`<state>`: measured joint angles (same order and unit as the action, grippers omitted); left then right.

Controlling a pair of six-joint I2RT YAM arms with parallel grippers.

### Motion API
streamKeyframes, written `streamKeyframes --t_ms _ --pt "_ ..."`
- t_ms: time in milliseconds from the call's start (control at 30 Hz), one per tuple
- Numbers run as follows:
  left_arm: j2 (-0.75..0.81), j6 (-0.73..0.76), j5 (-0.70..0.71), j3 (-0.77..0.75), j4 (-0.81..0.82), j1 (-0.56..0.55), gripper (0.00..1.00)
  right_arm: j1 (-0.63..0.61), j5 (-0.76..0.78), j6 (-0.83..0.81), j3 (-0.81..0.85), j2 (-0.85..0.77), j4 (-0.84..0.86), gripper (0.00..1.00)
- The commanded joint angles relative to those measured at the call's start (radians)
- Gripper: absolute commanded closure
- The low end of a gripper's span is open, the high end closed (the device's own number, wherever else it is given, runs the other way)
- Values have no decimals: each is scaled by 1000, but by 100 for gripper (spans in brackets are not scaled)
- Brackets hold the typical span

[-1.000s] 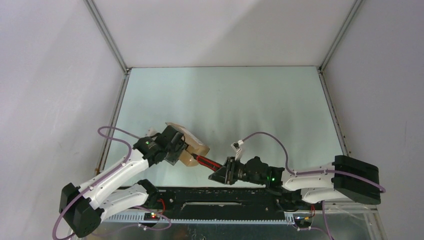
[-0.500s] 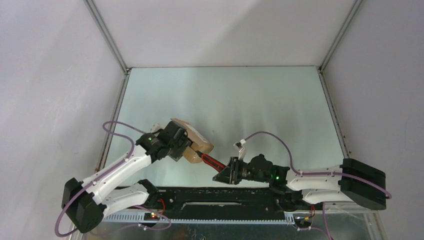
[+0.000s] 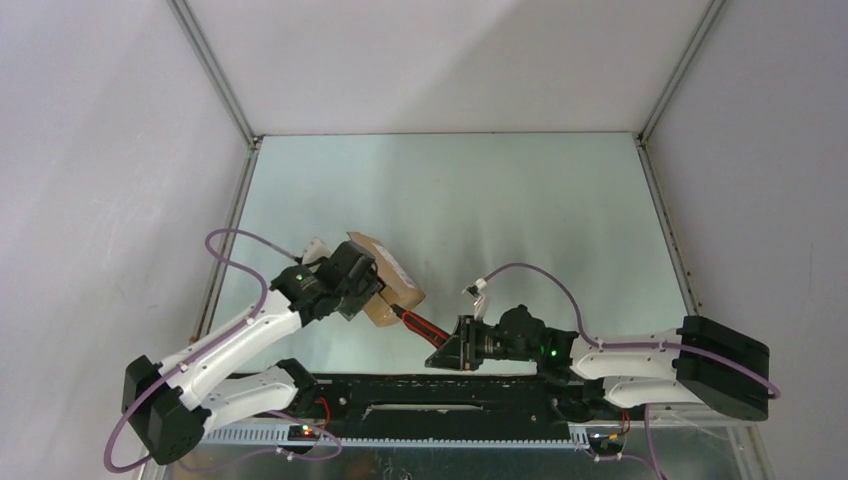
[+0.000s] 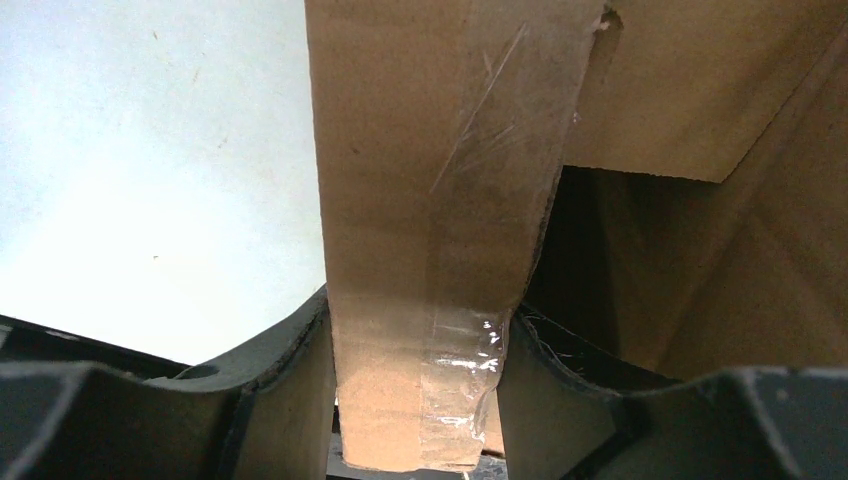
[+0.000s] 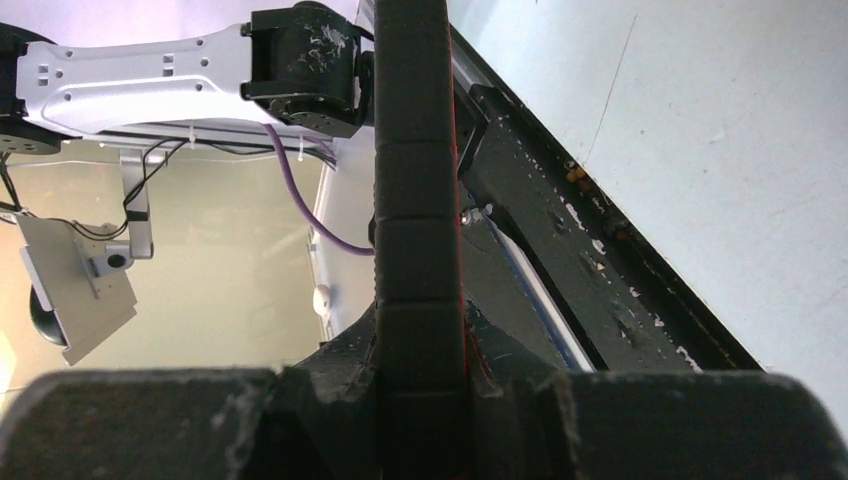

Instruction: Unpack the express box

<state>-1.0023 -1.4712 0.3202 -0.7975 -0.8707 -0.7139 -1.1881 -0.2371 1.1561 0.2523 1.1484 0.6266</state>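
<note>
Overhead view of a pale green bench (image 3: 480, 190). Toward its near-left part, a small brown express box (image 3: 388, 280), tilted, clamped at its near-left side by the left claw (image 3: 366, 293); unclear whether resting on the bench or lifted off it. From the left wrist camera, shown close: a cardboard flap with a strip of clear tape down it, pinched between two dark fingers (image 4: 285, 385), with the shadowed inside of the box and another flap to the right, and bare bench to the left. Just right of the box in the overhead view, the right claw (image 3: 448, 345), closed tight on a red-and-black utility knife (image 3: 420, 326). Knife slanting up and to the left from that claw, its far end meeting the box's near corner; cannot tell whether actually touching the cardboard. From the right wrist camera: the knife's black segmented handle with a red edge, upright in the middle, squeezed between the fingers, with the black rail (image 5: 590, 260) along the bench's near edge and the white left arm (image 5: 140, 75) beyond.
</note>
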Motion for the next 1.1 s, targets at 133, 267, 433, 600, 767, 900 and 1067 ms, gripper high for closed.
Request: streamKeyframes --t_ms 133,267,433,600,767,900,1067 --pt "24 34 107 -103 18 -48 100 1 -84 69 45 103 68 100" --pt "22 24 113 -90 26 -65 100 7 -97 106 56 146 123 100" --pt "25 32 119 -89 63 -88 100 5 -114 140 67 204 164 100" --pt "17 57 139 -100 25 -82 100 6 -132 141 64 219 178 100" --pt "54 109 144 -80 28 -16 100 15 -159 150 39 206 200 100" --pt "30 197 123 -92 50 11 100 21 -163 165 5 192 236 100" --pt "-33 198 92 -134 -48 17 100 67 -140 131 -27 80 137 100"
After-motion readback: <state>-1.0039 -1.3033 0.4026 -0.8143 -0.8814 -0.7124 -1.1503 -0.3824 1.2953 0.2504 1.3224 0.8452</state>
